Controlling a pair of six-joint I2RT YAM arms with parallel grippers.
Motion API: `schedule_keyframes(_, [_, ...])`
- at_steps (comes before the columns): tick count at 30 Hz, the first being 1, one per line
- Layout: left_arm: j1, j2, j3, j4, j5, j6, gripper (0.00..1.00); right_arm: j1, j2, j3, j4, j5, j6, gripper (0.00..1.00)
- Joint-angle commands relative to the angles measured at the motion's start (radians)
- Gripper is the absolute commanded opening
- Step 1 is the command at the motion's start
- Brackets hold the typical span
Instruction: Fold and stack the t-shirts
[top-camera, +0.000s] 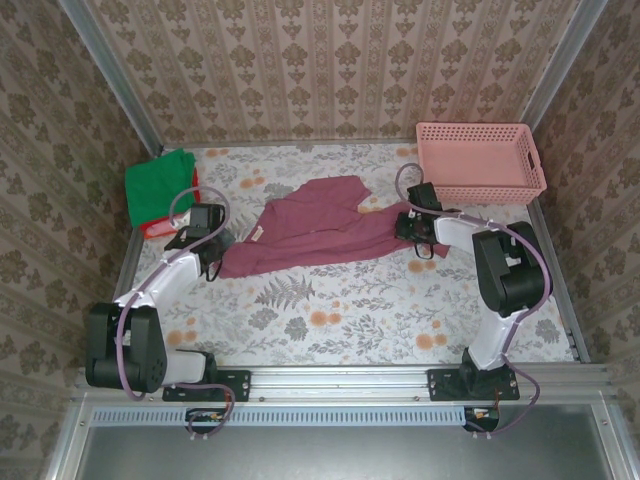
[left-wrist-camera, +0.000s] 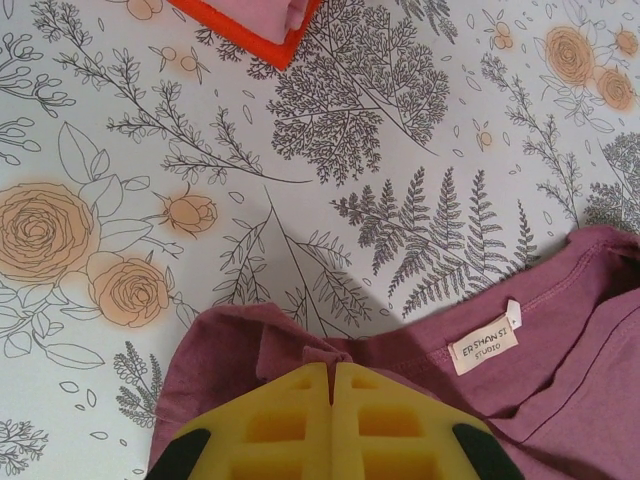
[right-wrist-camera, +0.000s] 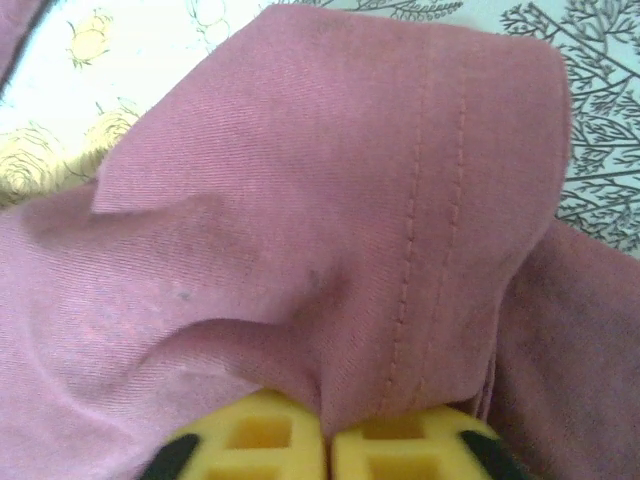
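- The maroon t-shirt (top-camera: 315, 235) lies rumpled and unfolded on the middle of the table (top-camera: 350, 320), its long axis running left to right and its right end a little farther back
- The left gripper (top-camera: 208, 240) is at the shirt's left end. In the left wrist view its yellow fingers (left-wrist-camera: 290, 420) are pressed together on a small fold of maroon cloth, and the neck label (left-wrist-camera: 485, 345) lies just to the right of them
- The right gripper (top-camera: 412, 228) is at the opposite end. Its jaws are closed on a bunch of cloth beside a double-stitched hem (right-wrist-camera: 435, 230)
- Each arm thus holds the end nearer to it, and the body of the shirt lies rumpled on the table between them. Judging from this, the next move is to draw the two ends apart along that left-right axis so the cloth spreads flat
- The folded green t-shirt (top-camera: 160, 185) sits on a red t-shirt (top-camera: 157, 229) at the far left, near the left arm. That is the likely stacking place
- The pink basket (top-camera: 480, 160) stands far right, apart from the shirt
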Motion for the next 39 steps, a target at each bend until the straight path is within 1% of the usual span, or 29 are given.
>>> schedule_keyframes(1, [-0.002, -0.011, -0.001, 0.013, 0.005, -0.007, 0.0, -0.003, -0.098, 0.003, -0.034, 0.003, -0.012, 0.0])
schedule_keyframes(3, [-0.002, -0.018, -0.002, 0.012, 0.005, -0.008, 0.0, -0.003, -0.121, 0.003, -0.04, 0.007, -0.015, 0.02])
schedule_keyframes(4, [-0.001, -0.022, -0.006, 0.015, 0.004, -0.009, 0.0, -0.005, -0.125, 0.003, -0.041, 0.007, -0.016, 0.08])
schedule_keyframes(5, [-0.002, -0.024, -0.007, 0.019, 0.002, -0.011, 0.0, -0.005, -0.127, 0.002, -0.042, 0.007, -0.019, 0.09])
schedule_keyframes(7, [-0.002, -0.024, -0.001, 0.015, 0.003, -0.009, 0.0, -0.005, -0.128, -0.005, -0.041, 0.008, -0.021, 0.0])
schedule_keyframes(12, [-0.002, -0.061, 0.017, -0.019, 0.006, -0.008, 0.0, -0.005, -0.141, -0.023, -0.021, -0.01, -0.007, 0.0])
schedule_keyframes(15, [-0.002, -0.097, 0.008, -0.027, 0.0, -0.011, 0.0, -0.002, -0.192, -0.035, -0.023, -0.03, 0.009, 0.0])
schedule_keyframes(19, [-0.002, -0.147, 0.008, -0.059, -0.011, -0.003, 0.0, 0.001, -0.336, -0.082, -0.024, -0.023, 0.023, 0.0])
schedule_keyframes(22, [-0.001, -0.183, 0.024, -0.064, -0.026, 0.007, 0.0, -0.001, -0.451, -0.073, -0.061, -0.019, 0.011, 0.0])
schedule_keyframes(27, [0.004, -0.231, 0.12, -0.084, -0.026, 0.053, 0.0, -0.002, -0.561, 0.032, -0.109, -0.015, -0.028, 0.0])
schedule_keyframes(31, [0.009, -0.283, 0.22, -0.131, -0.031, 0.109, 0.0, -0.001, -0.646, 0.106, -0.105, -0.024, -0.04, 0.0])
schedule_keyframes(35, [0.007, -0.404, 0.245, -0.189, -0.035, 0.146, 0.0, 0.001, -0.809, 0.064, -0.081, -0.016, -0.043, 0.0])
schedule_keyframes(39, [0.005, -0.557, 0.215, -0.281, -0.045, 0.153, 0.0, 0.001, -1.011, 0.0, -0.144, -0.009, -0.041, 0.0])
